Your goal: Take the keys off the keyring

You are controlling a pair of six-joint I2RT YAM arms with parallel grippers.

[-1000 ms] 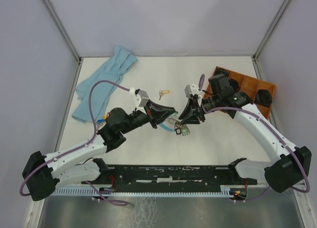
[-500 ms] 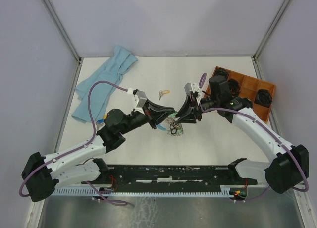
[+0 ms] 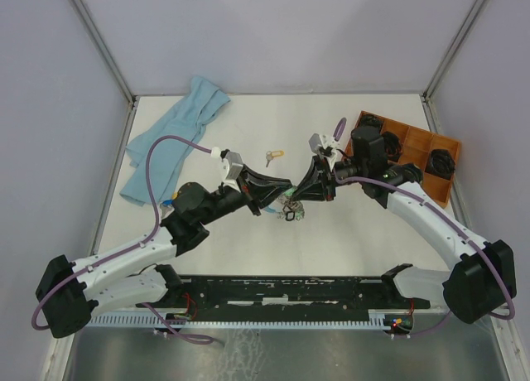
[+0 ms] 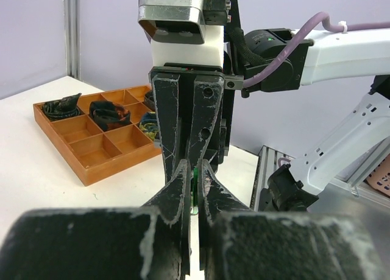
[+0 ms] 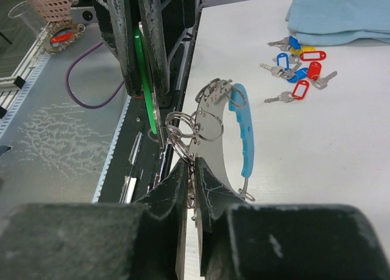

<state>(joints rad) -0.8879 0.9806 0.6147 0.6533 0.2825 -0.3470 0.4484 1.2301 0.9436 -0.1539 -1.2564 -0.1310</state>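
- Table [image 3: 364, 236]: white top, fills the middle of the top view; everything below sits on it or above it.
- Left arm [image 3: 132, 253]: runs from lower left up toward frame centre.
- Right arm [image 3: 435, 224]: runs from lower right up, then bends left toward centre. The two wrists face each other, tips almost meeting.
- Cloth [image 3: 170, 137]: light blue, crumpled, upper left of the table.
- Tray [image 3: 410, 137]: orange, divided into compartments, upper right of the table, several cells holding dark items. Too small to tell which items.
- Left gripper [image 4: 194, 164]: jaws narrow, only a slit between them, clamped on a green tag [image 5: 143, 85] that stands edge-on in the slit.
- Right gripper [image 5: 190, 164]: jaws narrow, pinched on the small split rings at the near end of the keyring [image 5: 195, 126].
- Keyring: at frame centre in the top view, just under the two sets of tips, between the grippers. Cannot tell whether its low end touches the table.
- Sheath [image 5: 242, 131]: light blue, covers the outer curve of the keyring, right of the rings in the right wrist view.
- Keys [image 5: 216, 91]: silver, bunched at the far end of the keyring, beside the top of the sheath.
- Loose keys [image 5: 298, 70]: a small scatter with red, blue and yellow tags, upper right of the right wrist view, just in front of the cloth, well apart from the keyring.
- Single key [image 3: 272, 156]: yellow tag, lies alone on the table above the grippers in the top view.
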